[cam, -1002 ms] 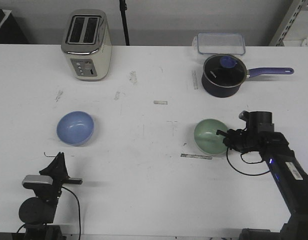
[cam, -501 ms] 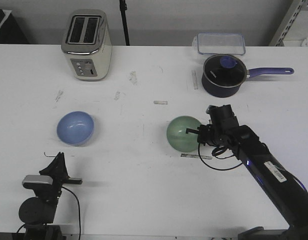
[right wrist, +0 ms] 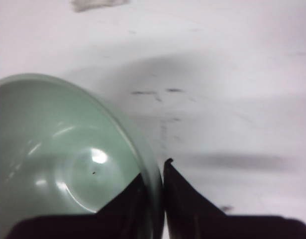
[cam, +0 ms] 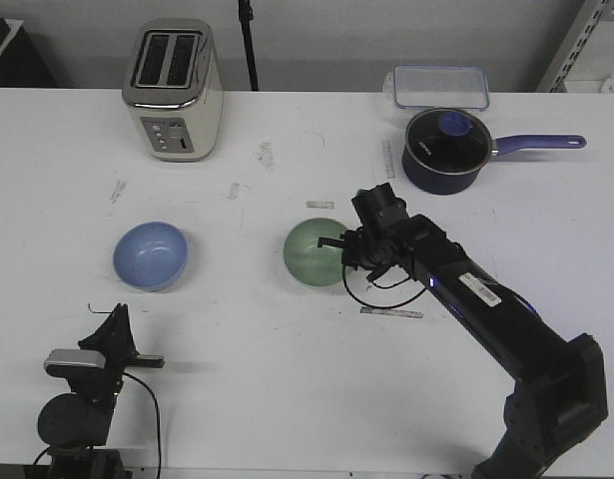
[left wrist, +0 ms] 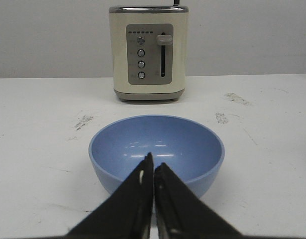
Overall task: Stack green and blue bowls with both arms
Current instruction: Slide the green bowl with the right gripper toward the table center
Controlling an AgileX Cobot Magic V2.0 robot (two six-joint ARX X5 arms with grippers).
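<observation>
Now the carry step is in hand: the green bowl [cam: 314, 253] is pinched at its rim by the right hand [cam: 348, 251], one finger inside, one outside, seen clearly in the wrist view. The bowl is tilted and prob. lifted off the bench [cam: 287, 379], though contact can't be ruled out from the front. The blue bowl [cam: 150, 254] sits upright well to the left, near the toaster [cam: 174, 88] side. The left hand [left wrist: 153, 186] is pressed together, empty, parked just short of the blue bowl. Next: green is to be set down short of blue, then released.
</observation>
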